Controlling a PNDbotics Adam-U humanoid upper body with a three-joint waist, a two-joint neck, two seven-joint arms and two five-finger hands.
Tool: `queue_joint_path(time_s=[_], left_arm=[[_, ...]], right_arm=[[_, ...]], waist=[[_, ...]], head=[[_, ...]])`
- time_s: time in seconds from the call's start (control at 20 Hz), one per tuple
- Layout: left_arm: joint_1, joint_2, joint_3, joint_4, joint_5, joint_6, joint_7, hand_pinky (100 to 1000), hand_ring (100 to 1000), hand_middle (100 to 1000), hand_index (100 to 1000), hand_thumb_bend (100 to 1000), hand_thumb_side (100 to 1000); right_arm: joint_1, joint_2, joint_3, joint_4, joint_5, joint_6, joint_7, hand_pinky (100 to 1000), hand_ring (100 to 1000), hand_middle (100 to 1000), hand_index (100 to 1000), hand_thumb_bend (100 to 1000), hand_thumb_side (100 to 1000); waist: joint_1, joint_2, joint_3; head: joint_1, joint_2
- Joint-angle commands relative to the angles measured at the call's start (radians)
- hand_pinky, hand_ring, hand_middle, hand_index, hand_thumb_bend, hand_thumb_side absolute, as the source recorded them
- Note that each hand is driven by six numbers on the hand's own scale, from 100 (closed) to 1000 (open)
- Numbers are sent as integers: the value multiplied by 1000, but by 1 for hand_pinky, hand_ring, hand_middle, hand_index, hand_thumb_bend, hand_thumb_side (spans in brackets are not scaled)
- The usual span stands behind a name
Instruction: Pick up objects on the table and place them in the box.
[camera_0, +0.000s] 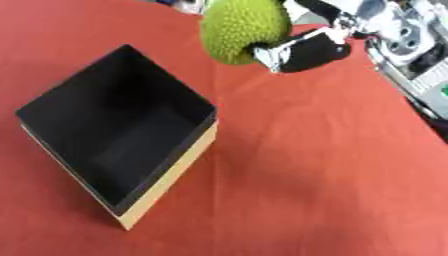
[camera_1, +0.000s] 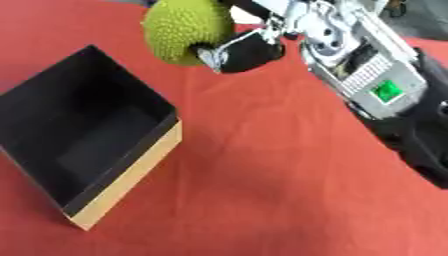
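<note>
Bumpy green-yellow fruit (camera_0: 241, 27) aloft beyond open, empty black box (camera_0: 114, 131) with tan base.

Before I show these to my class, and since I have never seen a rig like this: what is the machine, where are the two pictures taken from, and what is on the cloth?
This is a person-sized robot's upper body with two arms. Both pictures come from a stereo camera in its head, looking down: the left eye and the right eye, same moment. A red cloth covers the table. On it stands an open box, black inside with tan sides; nothing shows inside it. The right hand, reaching in from the upper right, is curled on a bumpy green ball near the far edge. The left hand is not visible.
</note>
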Motion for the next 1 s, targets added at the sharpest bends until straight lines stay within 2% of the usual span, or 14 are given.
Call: queue_joint_path(time_s=[0.05,0.15,0.35,0.45,0.75,1.0], left_arm=[[-11,18,4,-14,-1,-1,4,671,554,538,677,100,100],[-10,21,8,-15,-4,-3,10,671,554,538,677,100,100],[-7,22,9,-16,-8,-2,14,672,554,538,677,100,100],[-7,22,9,-17,-8,-1,14,672,554,538,677,100,100],[-10,18,7,-18,-6,1,11,672,554,538,677,100,100],[-14,16,5,-21,-4,3,10,672,554,538,677,100,100]], right_arm=[[-69,56,13,-16,51,1,38,670,546,451,629,100,100],[-104,107,32,-16,82,27,59,667,544,447,626,100,100],[-125,190,78,-6,148,86,91,664,543,446,625,100,100],[-131,222,100,18,188,95,98,663,543,446,625,100,100],[-142,322,150,141,301,71,105,661,542,444,624,100,100],[-150,383,196,249,365,20,121,662,553,457,627,100,100]], waist=[[12,-20,-1],[13,-19,-5],[12,-19,-10],[12,-18,-9],[10,-15,-3],[5,-13,6]], head=[[-7,1],[-2,0],[1,0],[0,0],[-11,0],[-22,-1]])
